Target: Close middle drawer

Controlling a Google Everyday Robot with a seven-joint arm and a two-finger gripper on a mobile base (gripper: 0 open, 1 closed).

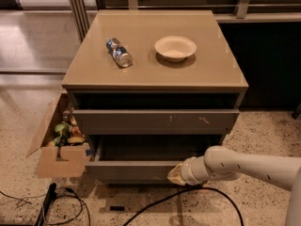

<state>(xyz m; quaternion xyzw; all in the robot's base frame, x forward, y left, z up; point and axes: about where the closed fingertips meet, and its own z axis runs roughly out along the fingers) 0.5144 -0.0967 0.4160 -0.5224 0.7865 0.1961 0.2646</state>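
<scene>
A smooth, cream-white tubular arm (254,166) is seen, narrowed through a ringed collar to a pale yellowish gripper (175,174), which is placed at the middle drawer (131,170) front.

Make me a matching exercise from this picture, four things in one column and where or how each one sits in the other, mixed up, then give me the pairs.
Column one:
1. can
2. bowl
3. middle drawer
4. cardboard box

Column two:
A. pulled out, with the gripper at its front
B. on the floor, left of the cabinet
C. lying on its side on top of the cabinet
D. upright on top of the cabinet, right of the can

Pairs: 1-C, 2-D, 3-A, 4-B
</scene>
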